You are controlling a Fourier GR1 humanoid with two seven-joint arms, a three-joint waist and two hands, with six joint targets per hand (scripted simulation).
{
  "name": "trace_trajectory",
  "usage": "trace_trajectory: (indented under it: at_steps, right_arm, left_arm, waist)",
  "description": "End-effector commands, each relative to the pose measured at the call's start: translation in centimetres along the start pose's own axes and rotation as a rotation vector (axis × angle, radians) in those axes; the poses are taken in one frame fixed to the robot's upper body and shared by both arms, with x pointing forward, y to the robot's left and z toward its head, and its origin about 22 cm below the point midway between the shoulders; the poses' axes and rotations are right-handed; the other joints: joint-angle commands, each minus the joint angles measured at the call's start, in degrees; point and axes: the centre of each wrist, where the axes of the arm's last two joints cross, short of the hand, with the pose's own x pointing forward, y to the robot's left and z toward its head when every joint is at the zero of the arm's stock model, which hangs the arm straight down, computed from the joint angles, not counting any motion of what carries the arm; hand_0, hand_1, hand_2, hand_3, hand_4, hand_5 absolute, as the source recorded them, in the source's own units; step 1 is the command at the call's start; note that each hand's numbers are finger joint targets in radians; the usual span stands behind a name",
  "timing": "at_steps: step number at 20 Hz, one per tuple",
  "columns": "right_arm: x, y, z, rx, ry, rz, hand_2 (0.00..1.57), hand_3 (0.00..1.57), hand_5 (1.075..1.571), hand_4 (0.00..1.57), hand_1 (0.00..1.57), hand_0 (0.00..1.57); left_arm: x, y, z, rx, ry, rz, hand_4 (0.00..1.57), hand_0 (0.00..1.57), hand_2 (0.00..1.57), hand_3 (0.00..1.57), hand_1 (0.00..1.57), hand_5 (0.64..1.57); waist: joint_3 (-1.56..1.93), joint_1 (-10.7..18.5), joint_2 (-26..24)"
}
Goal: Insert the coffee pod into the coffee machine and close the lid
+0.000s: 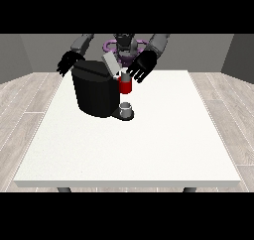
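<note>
Black hand (143, 66) at the view's right, fingers spread: lower squarely over the coffee machine's (96, 92) red pod holder (126, 86), lid (111, 63) raised.

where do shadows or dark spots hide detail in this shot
Front view: the coffee machine is near-uniform black, so its surfaces merge; the robot hand at the view's left blends into it; the white table looks evenly lit, with no strong shadow.

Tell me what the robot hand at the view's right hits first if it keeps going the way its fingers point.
Likely the coffee machine's red pod holder: the robot hand at the view's right points down-left toward it, though depth is unclear.
</note>
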Motion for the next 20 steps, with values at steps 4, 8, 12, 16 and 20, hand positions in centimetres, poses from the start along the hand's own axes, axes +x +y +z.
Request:
trace_trajectory:
  at_steps: [4, 8, 12, 16, 20]
  right_arm:
    - [0.1, -0.4, -0.3, -0.015, -0.003, -0.008, 0.00, 0.00, 1.571, 0.43, 0.00, 0.00]
    - [0.6, -0.6, -1.4, -0.028, -0.029, -0.008, 0.00, 0.00, 1.571, 0.46, 0.00, 0.00]
    - [-2.1, -2.1, -0.4, -0.071, 0.001, 0.000, 0.00, 0.00, 1.571, 0.46, 0.00, 0.00]
    - [0.0, 1.0, -0.2, -0.023, -0.042, 0.008, 0.00, 0.00, 1.571, 0.42, 0.00, 0.00]
    - [0.2, -0.4, -0.9, -0.039, -0.007, 0.021, 0.00, 0.00, 1.571, 0.36, 0.00, 0.00]
  left_arm:
    - [0.0, -0.9, 0.0, -0.035, -0.006, -0.032, 0.40, 1.09, 1.13, 0.96, 1.09, 1.571]
    - [0.8, -1.3, -0.2, -0.040, -0.038, -0.044, 0.37, 1.06, 1.12, 0.96, 1.06, 1.571]
    - [2.5, -0.6, -0.6, -0.027, -0.070, -0.055, 0.37, 1.07, 1.12, 0.93, 1.07, 1.571]
    - [-0.2, -0.7, 0.2, -0.061, -0.066, -0.146, 0.00, 0.00, 0.38, 0.11, 0.00, 1.571]
    - [0.6, 0.5, -0.2, -0.114, -0.034, -0.154, 0.00, 0.00, 0.00, 0.00, 0.00, 1.571]
  waist:
    - [-0.10, 1.1, 0.1]
    - [-0.10, 2.8, 1.1]
    - [-0.08, 3.7, 0.4]
    - [-0.12, 1.3, 1.8]
    - [-0.09, 1.6, 0.3]
